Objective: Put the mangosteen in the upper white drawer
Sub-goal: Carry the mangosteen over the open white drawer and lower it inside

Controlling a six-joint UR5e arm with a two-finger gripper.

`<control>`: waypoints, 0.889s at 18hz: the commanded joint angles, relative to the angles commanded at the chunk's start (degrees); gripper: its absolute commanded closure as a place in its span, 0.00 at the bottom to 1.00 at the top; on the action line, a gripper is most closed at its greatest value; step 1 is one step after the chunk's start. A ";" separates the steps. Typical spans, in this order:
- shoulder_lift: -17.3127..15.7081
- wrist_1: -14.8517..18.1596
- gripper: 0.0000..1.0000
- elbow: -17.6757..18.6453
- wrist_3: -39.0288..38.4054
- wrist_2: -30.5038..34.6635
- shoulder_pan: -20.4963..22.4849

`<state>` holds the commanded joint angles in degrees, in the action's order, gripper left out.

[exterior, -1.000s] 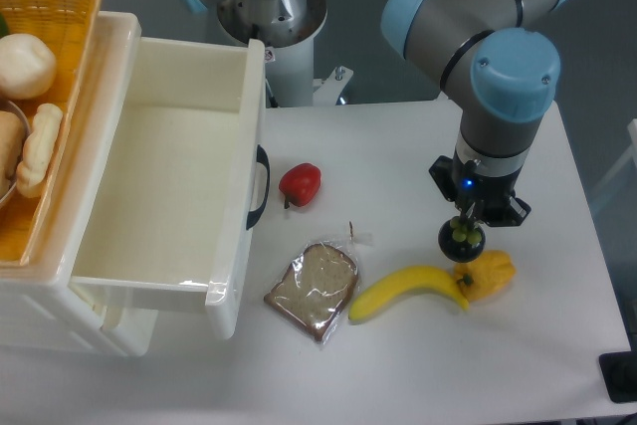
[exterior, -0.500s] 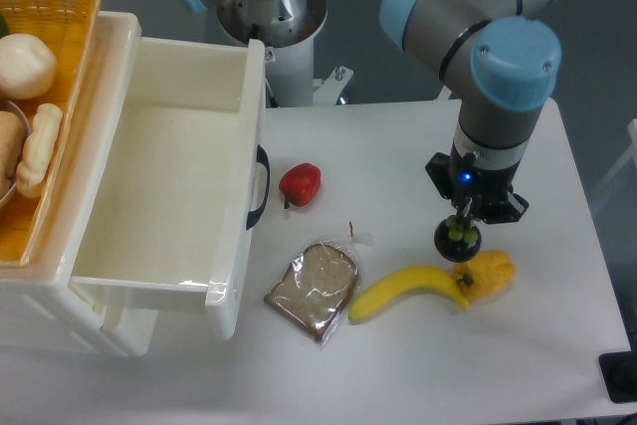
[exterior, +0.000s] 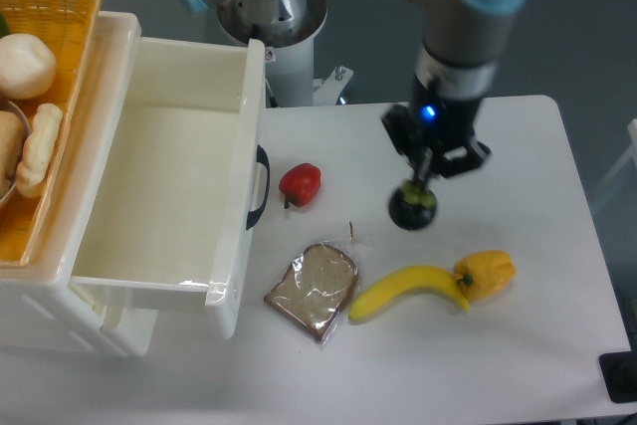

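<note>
The mangosteen (exterior: 412, 209) is a small dark round fruit with a green cap, held in my gripper (exterior: 417, 189), which is shut on its top. It hangs above the table, right of the red pepper and above the banana. The upper white drawer (exterior: 169, 186) is pulled open at the left, with a black curved handle (exterior: 261, 187) on its front. Its inside is empty. The gripper is well to the right of the drawer's front.
A red pepper (exterior: 301, 184) lies beside the drawer handle. A bagged slice of bread (exterior: 314, 289), a banana (exterior: 406, 290) and a yellow pepper (exterior: 486, 275) lie on the table in front. An orange wicker basket (exterior: 40, 106) with bread rolls stands at the far left.
The gripper has lifted the mangosteen off the spot by the yellow pepper and carried it left and back toward the drawer. The arm's upper joints have swung partly out of view.
</note>
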<state>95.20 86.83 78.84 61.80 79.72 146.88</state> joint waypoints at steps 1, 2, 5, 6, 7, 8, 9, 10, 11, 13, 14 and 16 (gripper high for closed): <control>-1.67 0.70 1.00 0.17 -0.97 -0.18 -0.88; -3.43 1.23 1.00 0.79 -1.68 -0.53 -1.67; -7.30 1.32 1.00 2.81 -7.03 -1.32 -5.44; -7.57 1.24 1.00 3.51 -8.53 -1.41 -7.55; -7.84 1.15 1.00 4.13 -10.11 -1.32 -9.66; -7.84 0.97 1.00 4.65 -11.60 -1.41 -11.51; -7.66 0.62 1.00 5.18 -13.10 -1.50 -12.48; -7.40 0.45 1.00 5.45 -14.33 -1.50 -13.45; -6.88 0.44 1.00 5.45 -15.13 -1.59 -14.59; -5.82 0.36 1.00 5.71 -17.15 -1.76 -17.31; -5.47 0.27 1.00 6.24 -17.42 -1.76 -18.11; -4.24 -0.69 1.00 7.11 -17.60 -1.76 -19.52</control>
<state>90.96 86.14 85.95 44.21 77.96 127.36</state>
